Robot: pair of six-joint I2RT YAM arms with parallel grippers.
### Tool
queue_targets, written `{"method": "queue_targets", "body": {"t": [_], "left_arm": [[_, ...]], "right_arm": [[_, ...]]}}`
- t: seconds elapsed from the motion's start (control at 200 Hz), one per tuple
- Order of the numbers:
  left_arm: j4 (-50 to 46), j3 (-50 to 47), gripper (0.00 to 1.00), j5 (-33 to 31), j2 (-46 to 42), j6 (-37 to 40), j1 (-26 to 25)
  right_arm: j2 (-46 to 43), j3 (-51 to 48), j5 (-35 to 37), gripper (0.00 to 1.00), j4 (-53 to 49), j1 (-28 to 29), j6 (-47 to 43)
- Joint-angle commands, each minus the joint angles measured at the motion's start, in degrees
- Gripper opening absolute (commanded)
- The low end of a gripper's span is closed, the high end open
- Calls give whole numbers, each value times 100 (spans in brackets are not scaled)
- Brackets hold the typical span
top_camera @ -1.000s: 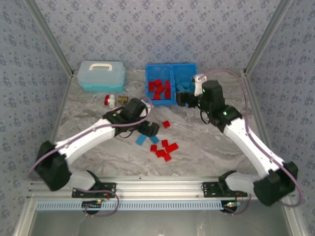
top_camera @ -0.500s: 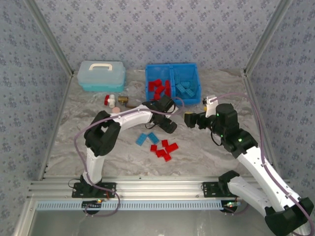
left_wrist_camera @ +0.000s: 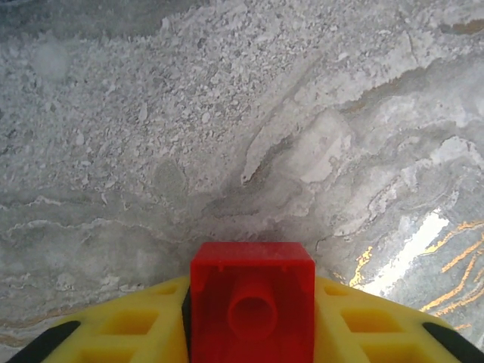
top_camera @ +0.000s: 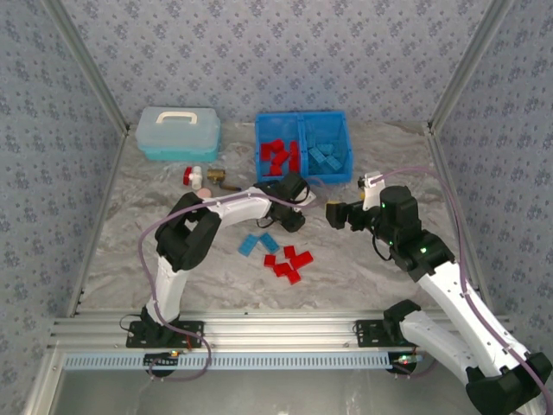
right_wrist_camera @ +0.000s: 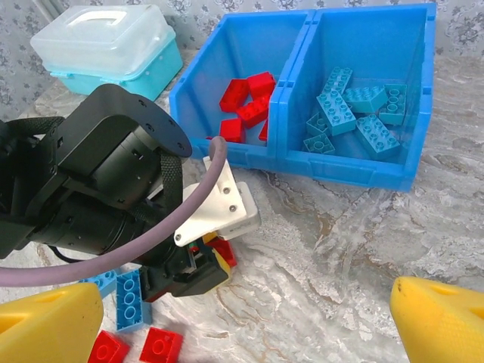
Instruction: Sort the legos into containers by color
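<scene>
**Desk:** What does the overhead give you?

**Me:** I see the blue bin (top_camera: 260, 149) at the far edge of the bench (top_camera: 363, 272), about midway along it. Red legos (top_camera: 278, 156) lie in its left compartment (top_camera: 275, 128), and blue legos (top_camera: 324, 157) lie in the right compartment (top_camera: 334, 126). A pale-blue case (top_camera: 177, 132) sits toward the far left corner. Mid-bench, two loose blue bricks (top_camera: 257, 244) lie beside a loose red cluster (top_camera: 287, 262). My left end effector (top_camera: 292, 219) is low between that cluster and the bin's near wall. My right end effector (top_camera: 333, 213) hangs near it, not touching.

**Desk:** And the left wrist?

**Me:** One red brick (left_wrist_camera: 252, 299) is pinched between my yellow fingers (left_wrist_camera: 136, 327), its hollow side toward the lens. Bare marbled bench lies beyond it.

**Desk:** Right wrist?

**Me:** My right fingers (right_wrist_camera: 45, 325) stand spread wide at the lower corners, with nothing between them. Ahead, I see the left end effector clamped on the red brick, just short of the bin's near wall. Here too the bin has red pieces on the left and blue on the right.
</scene>
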Motion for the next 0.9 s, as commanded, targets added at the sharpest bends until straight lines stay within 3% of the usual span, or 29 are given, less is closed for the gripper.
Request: {"method": "queue_targets", "body": {"t": [0.0, 0.135, 0.28, 0.455, 0.665, 0.899], "left_arm": [[110, -180, 32, 173, -154, 5, -39], [207, -312, 25, 180, -468, -40, -40], [250, -299, 25, 110, -1007, -117, -30], [-59, 519, 25, -852, -1139, -298, 175], [-607, 2697, 26, -1321, 57, -785, 909], [-881, 5089, 25, -1569, 1717, -485, 1206]], "right_arm": [[-83, 38, 152, 100, -72, -35, 119], [-118, 48, 207, 100, -168, -38, 160], [-189, 39, 246, 100, -202, -38, 205], [-223, 39, 238, 100, -170, -39, 252], [-249, 32, 205, 100, -207, -32, 374], [-586, 182, 377, 100, -604, -37, 455]]}}
